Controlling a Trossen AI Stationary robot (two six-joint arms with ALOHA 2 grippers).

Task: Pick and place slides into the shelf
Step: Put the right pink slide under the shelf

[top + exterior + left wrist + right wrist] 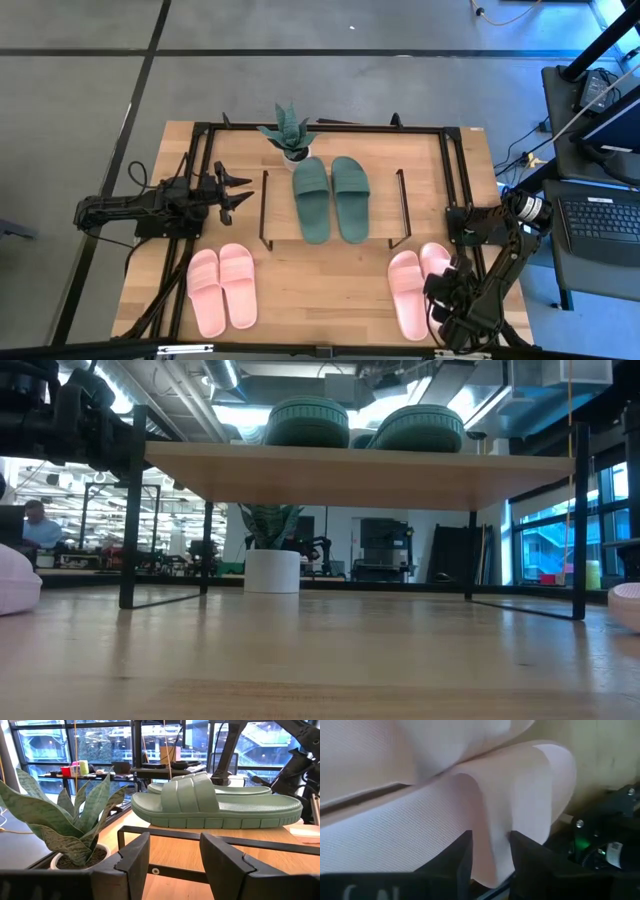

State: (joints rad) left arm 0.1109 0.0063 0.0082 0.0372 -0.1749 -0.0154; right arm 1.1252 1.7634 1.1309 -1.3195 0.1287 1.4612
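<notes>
A dark green pair of slides (331, 198) lies on the shelf's top board (280, 215), soles down. One light pink pair (222, 288) lies on the table at the near left. A second pink pair (418, 283) lies at the near right. My right gripper (447, 298) stands over that pair's right slide, pointing steeply down, part open. My left gripper (243, 197) hangs level and open by the shelf's left end, touching nothing. In the left wrist view it (175, 865) faces the green slides (220, 802). My right gripper's two fingers stand apart over a raised pink edge of the slide (492, 835), beside the ribbed footbed (395, 825). The fingers come from above, slanting steeply down. Seen from above, the slide lies beside its mate; whether it is off the table I cannot tell.
A potted plant (290, 135) stands on the table behind the shelf's far left part. The space under the shelf board (360, 475) shows open between the black wire legs (128, 510). A black frame (455, 170) edges the table; a laptop desk stands beyond the right edge.
</notes>
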